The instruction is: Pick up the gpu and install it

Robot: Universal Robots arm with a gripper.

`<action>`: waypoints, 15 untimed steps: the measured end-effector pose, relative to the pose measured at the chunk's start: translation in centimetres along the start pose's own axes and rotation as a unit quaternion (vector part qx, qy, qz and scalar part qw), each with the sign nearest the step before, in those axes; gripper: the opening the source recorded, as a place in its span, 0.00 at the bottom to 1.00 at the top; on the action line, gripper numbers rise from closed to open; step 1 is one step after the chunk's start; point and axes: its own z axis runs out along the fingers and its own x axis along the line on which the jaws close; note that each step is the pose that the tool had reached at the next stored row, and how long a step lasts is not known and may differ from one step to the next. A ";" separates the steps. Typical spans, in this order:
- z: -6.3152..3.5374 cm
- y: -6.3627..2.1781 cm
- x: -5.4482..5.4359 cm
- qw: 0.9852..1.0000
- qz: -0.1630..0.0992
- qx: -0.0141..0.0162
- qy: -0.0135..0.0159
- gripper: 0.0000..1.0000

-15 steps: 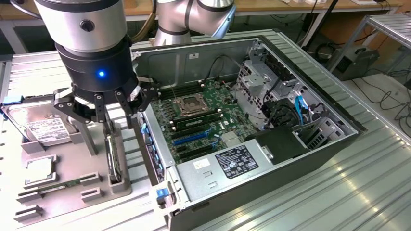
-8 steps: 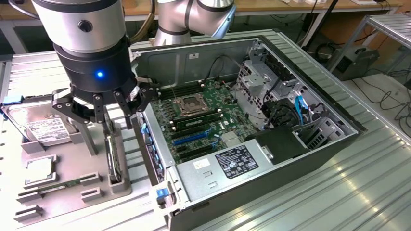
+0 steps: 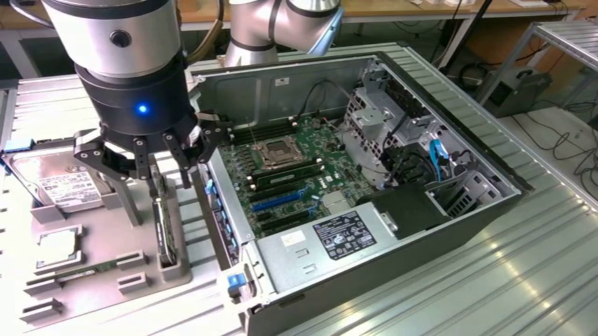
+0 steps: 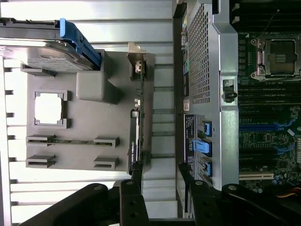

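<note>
Gpu (image 3: 164, 227): in the exterior view it stands on its long edge in a slot of the grey holder (image 3: 103, 276), to the exterior view's left of the open computer case (image 3: 467, 231).
Look: a thin dark strip, seen edge-on.
Long axis: runs near to far, alongside the case wall.
Gripper (image 3: 168, 178): hangs over the card with its fingers spread wide and nothing between them. It looks clear of the card.
Gpu (image 4: 135, 122): in the wrist view it shows a narrow black edge with some green board. Its silver bracket (image 4: 136, 52) is at the end away from the fingers.
Gripper (image 4: 160, 200): open and empty.
Alignment: the card's line runs toward one finger (image 4: 130, 197) rather than the gap, so I judge the hand sits a little toward the case side.
</note>
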 end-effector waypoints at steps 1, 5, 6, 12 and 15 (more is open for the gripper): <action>0.00 0.00 0.0 1.000 0.000 0.000 0.000 0.42; 0.01 0.00 0.2 1.000 0.000 0.000 0.000 0.42; 0.02 0.00 0.2 1.000 0.000 0.000 0.000 0.42; 0.03 -0.01 0.4 1.000 0.000 0.000 0.000 0.42; 0.04 -0.01 0.5 1.000 0.000 0.000 0.000 0.42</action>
